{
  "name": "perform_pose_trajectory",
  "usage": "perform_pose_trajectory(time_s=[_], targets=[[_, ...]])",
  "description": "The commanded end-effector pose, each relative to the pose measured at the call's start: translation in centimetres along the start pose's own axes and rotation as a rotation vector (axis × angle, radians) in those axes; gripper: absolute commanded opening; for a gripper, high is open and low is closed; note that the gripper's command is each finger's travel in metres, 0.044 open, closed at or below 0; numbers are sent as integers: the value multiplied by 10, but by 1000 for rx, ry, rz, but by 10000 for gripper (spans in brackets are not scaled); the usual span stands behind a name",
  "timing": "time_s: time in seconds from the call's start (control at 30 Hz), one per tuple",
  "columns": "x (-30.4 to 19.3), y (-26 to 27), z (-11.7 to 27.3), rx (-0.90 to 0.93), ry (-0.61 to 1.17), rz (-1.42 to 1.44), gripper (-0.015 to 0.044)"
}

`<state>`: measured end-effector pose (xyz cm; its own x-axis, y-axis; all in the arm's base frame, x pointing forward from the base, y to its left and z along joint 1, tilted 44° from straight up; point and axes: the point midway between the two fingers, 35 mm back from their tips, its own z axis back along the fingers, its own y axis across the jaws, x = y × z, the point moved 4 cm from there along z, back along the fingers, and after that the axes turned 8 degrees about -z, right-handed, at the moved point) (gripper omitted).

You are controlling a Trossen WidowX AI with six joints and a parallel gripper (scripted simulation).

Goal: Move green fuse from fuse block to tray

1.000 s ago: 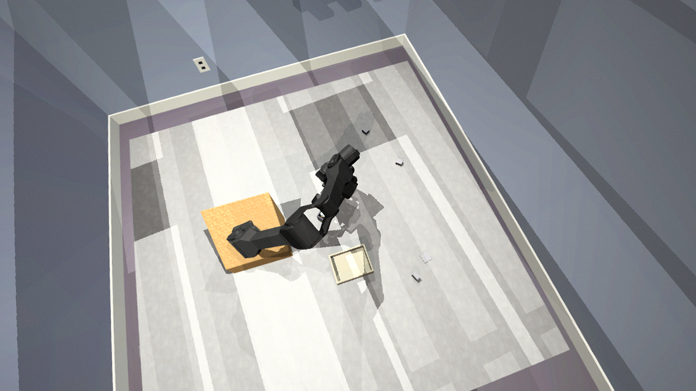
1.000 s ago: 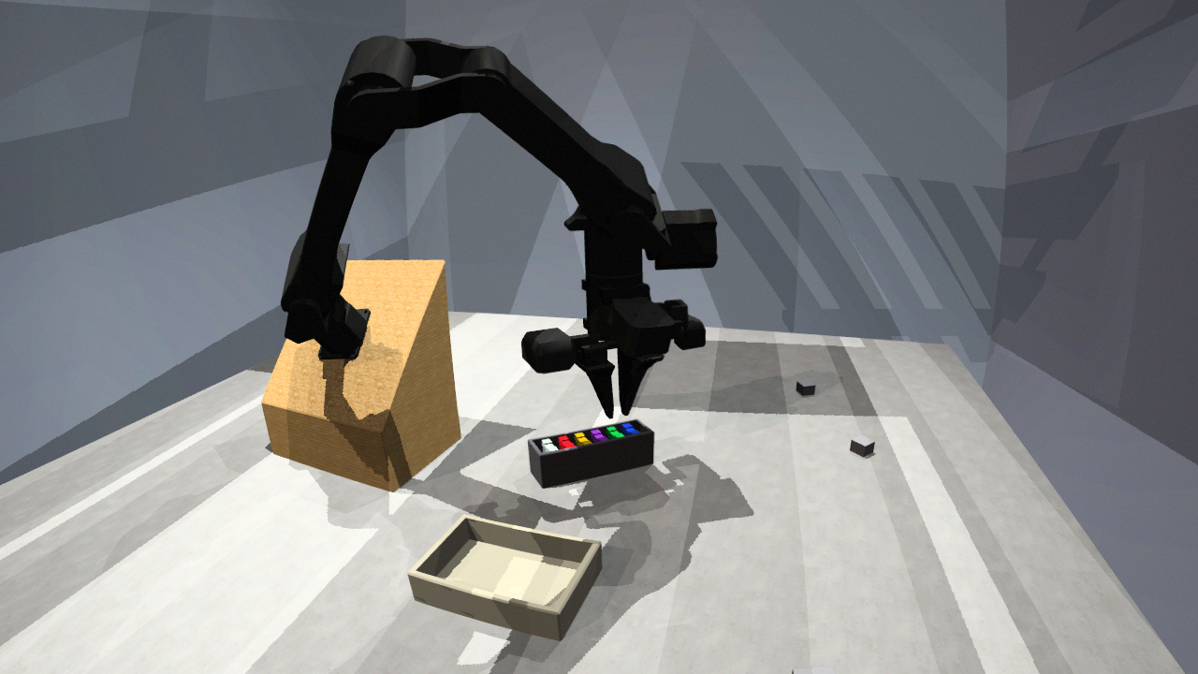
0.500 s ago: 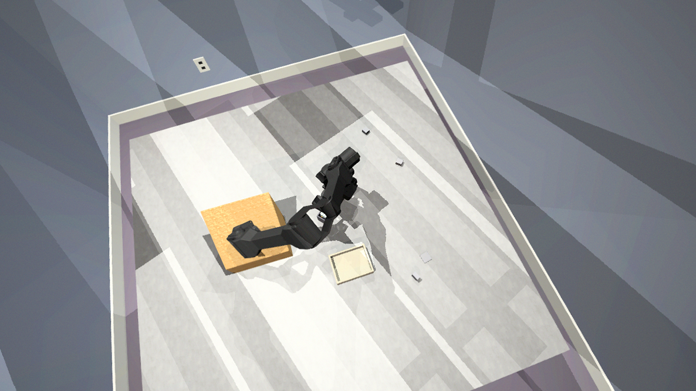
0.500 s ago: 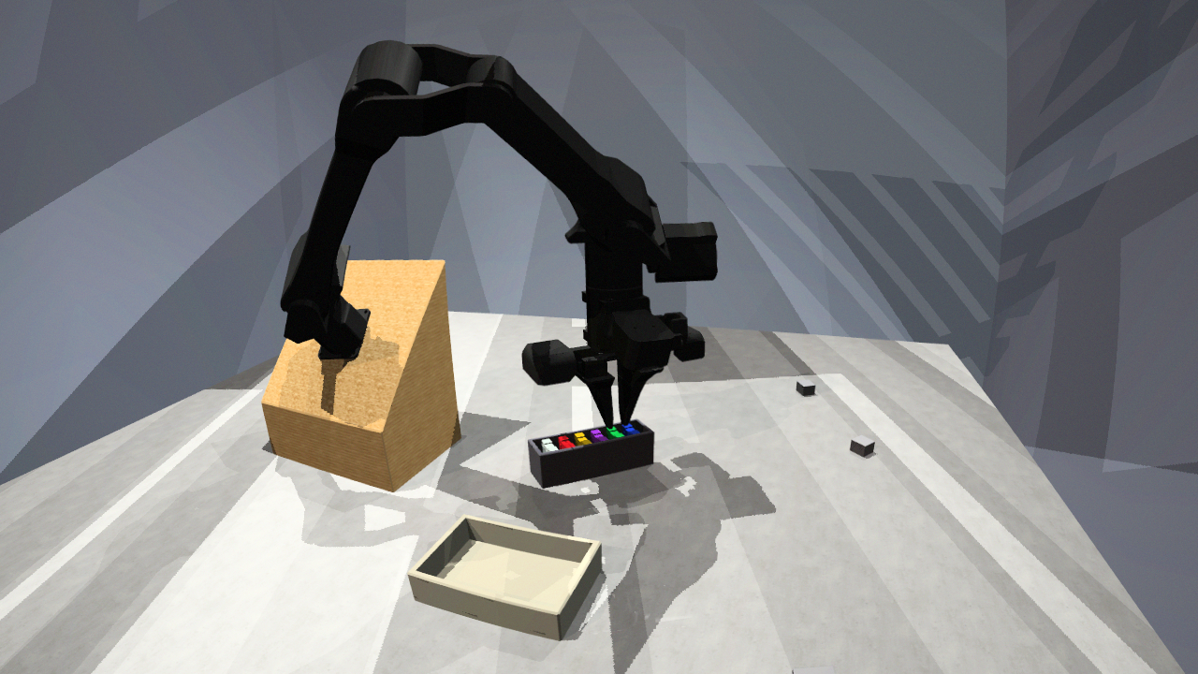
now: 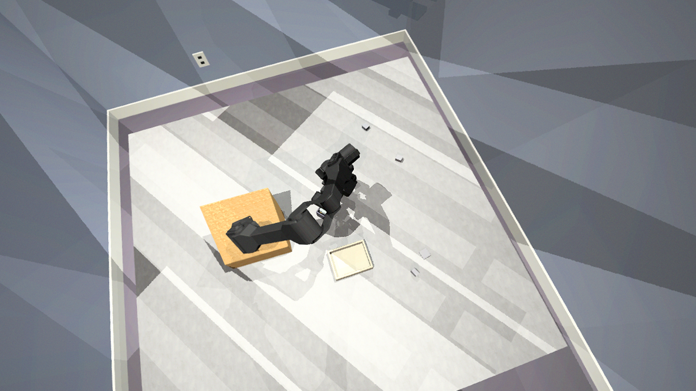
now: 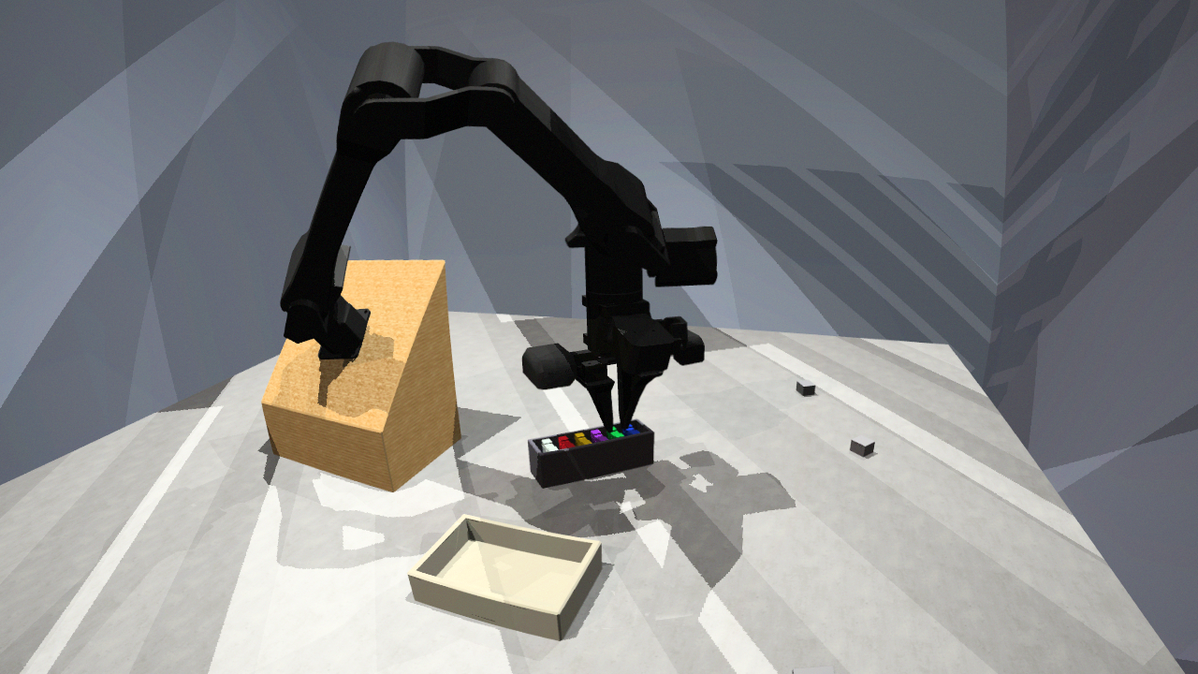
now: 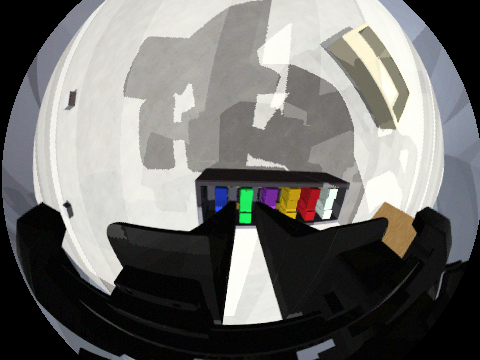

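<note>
The green fuse [image 6: 617, 433] [image 7: 246, 194] sits in the dark fuse block [image 6: 596, 469] [image 7: 270, 177], between the blue fuse [image 6: 631, 429] [image 7: 221, 196] and the purple fuse [image 6: 597, 434] [image 7: 270, 196]. My gripper [image 6: 617, 426] [image 7: 244, 207] points down, with its fingers a little apart and the green fuse showing in the gap. The fingertips are at about the fuse tops; no grip on the fuse shows. Whether the fingers touch the neighbouring fuses I cannot tell. The cream tray [image 5: 350, 260] [image 6: 511, 578] is empty. In the top view the arm hides most of the block.
Yellow, red and white fuses stand in the block beyond the purple one. The arm's base is on a wooden wedge [image 5: 223, 210] [image 6: 418, 376] [image 7: 395, 230]. Small grey pieces [image 5: 399, 158] [image 6: 862, 447] lie beyond the block. The tray stands nearer the exterior camera than the block.
</note>
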<state>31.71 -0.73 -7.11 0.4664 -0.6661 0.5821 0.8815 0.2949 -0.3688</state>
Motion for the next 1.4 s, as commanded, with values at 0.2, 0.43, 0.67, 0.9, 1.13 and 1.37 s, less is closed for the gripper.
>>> perform_pose_trajectory(time_s=[0.2, 0.43, 0.67, 0.9, 1.13, 1.37], targets=[[-1, -1, -9, -6, -4, 7, 70], [-1, -1, -9, -6, -4, 7, 70], [0, -1, -7, -3, 0, 2, 43], [0, -1, -7, -3, 0, 2, 0], [0, 0, -6, -3, 0, 2, 0], [-1, 0, -2, -3, 0, 2, 0]])
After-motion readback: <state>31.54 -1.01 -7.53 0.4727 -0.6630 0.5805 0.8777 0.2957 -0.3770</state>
